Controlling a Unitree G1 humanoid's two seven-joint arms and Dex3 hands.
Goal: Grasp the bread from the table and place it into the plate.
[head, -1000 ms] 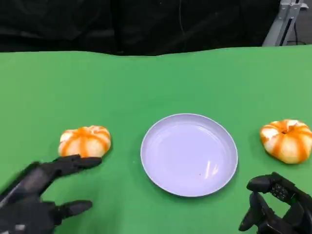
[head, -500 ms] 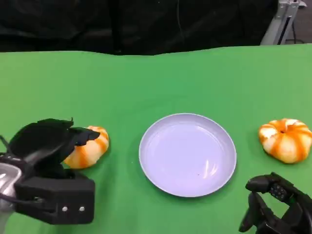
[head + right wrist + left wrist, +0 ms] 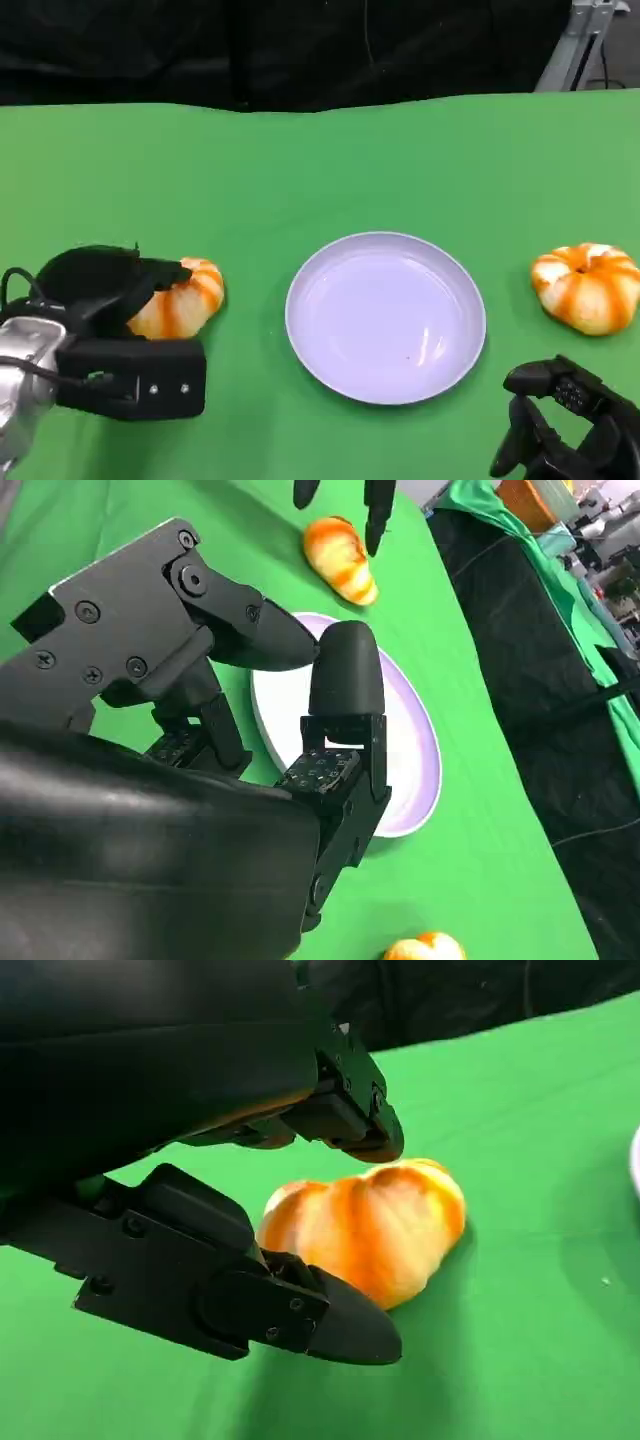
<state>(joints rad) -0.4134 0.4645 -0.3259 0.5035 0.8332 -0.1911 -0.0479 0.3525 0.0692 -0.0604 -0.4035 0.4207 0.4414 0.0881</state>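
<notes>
At the frame's lower left I have my left hand (image 3: 105, 285) spread around the left bread (image 3: 180, 300), fingers bracketing it without gripping, ready to carry it to the empty plate (image 3: 385, 318) at centre, while my right hand (image 3: 560, 425) idles half-curled, holding nothing.

No legible txt, labels, brands or nos. anywhere.
</notes>
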